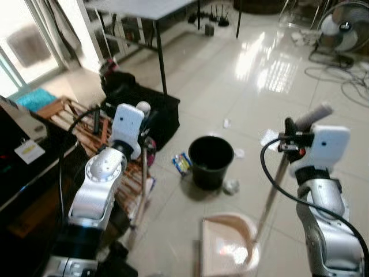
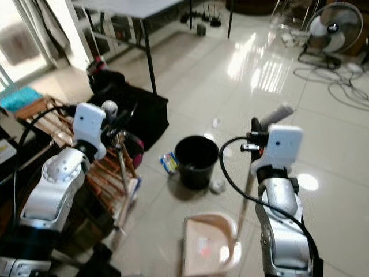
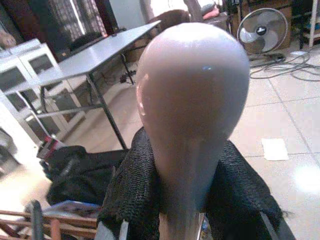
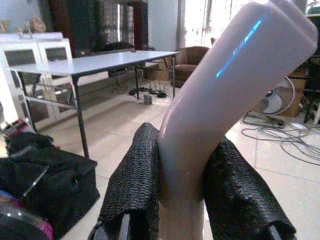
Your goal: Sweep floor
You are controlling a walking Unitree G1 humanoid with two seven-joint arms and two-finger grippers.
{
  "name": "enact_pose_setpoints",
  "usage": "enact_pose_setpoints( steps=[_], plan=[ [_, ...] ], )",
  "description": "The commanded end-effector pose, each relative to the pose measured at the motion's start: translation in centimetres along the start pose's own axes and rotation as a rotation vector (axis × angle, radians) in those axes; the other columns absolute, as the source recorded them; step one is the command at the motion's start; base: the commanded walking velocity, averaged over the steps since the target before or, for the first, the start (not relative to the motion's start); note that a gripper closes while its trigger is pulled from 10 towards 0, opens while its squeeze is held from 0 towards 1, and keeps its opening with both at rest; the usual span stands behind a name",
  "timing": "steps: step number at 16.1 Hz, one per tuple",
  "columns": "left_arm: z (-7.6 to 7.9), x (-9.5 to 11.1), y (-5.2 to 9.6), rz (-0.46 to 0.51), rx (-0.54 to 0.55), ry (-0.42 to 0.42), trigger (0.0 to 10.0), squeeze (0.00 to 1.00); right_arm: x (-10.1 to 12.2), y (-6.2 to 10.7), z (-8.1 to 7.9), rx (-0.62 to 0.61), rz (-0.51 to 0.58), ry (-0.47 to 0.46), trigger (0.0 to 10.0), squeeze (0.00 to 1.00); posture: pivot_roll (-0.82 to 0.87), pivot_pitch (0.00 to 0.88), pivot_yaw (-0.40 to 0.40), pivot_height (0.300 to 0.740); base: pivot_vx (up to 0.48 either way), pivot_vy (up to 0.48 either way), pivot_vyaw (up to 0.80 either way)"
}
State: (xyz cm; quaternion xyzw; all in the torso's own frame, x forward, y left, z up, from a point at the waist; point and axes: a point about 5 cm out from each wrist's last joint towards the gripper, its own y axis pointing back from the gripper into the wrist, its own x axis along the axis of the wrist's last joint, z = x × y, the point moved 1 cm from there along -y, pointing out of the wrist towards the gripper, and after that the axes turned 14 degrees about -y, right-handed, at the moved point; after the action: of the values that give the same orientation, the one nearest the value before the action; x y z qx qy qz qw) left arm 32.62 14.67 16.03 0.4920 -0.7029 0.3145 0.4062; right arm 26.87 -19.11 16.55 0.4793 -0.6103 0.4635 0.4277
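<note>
Here the right gripper clamps the dustpan handle, the dustpan resting on the floor beside the black bin; the left gripper clamps the broom handle, whose rounded tip the wrist view shows close.

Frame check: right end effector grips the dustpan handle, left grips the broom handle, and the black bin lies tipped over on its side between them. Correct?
Not quite. In the left eye view the black bin stands upright, mouth up. The rest holds: the right end effector grips the dustpan handle, the left end effector the broom handle.
</note>
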Motion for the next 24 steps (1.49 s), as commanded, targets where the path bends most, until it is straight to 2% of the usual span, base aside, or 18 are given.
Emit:
enact_pose_setpoints(
  steps=[1,10,12,17,20,22,23,24],
  plan=[
    [-0.5,0.8,0.0,0.039,0.021,-0.02,10.0,0.0,0.6,-0.2,0.0,-0.006,0.032,-0.027,10.0,0.0,-0.06,0.016,0.052,0.74,0.277,0.0,0.0],
    [0.2,1.0,-0.3,0.051,-0.022,-0.018,10.0,0.0,0.6,0.0,0.6,-0.04,0.048,-0.01,10.0,0.0,-0.07,0.007,0.061,0.74,0.279,0.0,0.0],
    [0.4,1.0,-0.4,0.055,-0.022,0.005,10.0,0.0,0.7,0.1,0.7,-0.046,0.061,-0.006,10.0,0.0,-0.07,0.009,0.061,0.74,0.0,0.0,0.0],
    [1.6,0.3,-1.4,0.042,-0.085,-0.039,10.0,0.0,0.5,-1.2,1.8,-0.075,0.082,0.02,10.0,0.0,-0.06,0.077,0.078,0.74,0.0,0.0,0.0],
    [2.0,-0.1,-2.5,0.032,-0.084,-0.064,10.0,0.0,0.2,-1.9,2.6,-0.116,0.11,0.004,10.0,0.0,-0.05,0.121,0.072,0.74,0.0,0.0,0.0],
    [2.6,-0.2,-3.2,0.044,-0.103,-0.098,10.0,0.0,-0.6,-2.2,2.6,-0.107,0.107,0.002,10.0,0.0,-0.03,0.176,0.059,0.74,0.0,0.0,0.0],
    [2.8,-0.2,-3.4,0.047,-0.115,-0.108,10.0,0.0,-1.0,-2.3,2.5,-0.098,0.098,0.02,10.0,0.0,-0.03,0.176,0.059,0.74,0.0,0.0,0.0],
    [3.1,0.1,-3.7,0.07,-0.122,-0.102,10.0,0.0,-1.3,-2.3,2.1,-0.061,0.1,0.039,10.0,0.0,-0.02,0.24,0.067,0.74,0.0,0.0,0.0]
  ],
)
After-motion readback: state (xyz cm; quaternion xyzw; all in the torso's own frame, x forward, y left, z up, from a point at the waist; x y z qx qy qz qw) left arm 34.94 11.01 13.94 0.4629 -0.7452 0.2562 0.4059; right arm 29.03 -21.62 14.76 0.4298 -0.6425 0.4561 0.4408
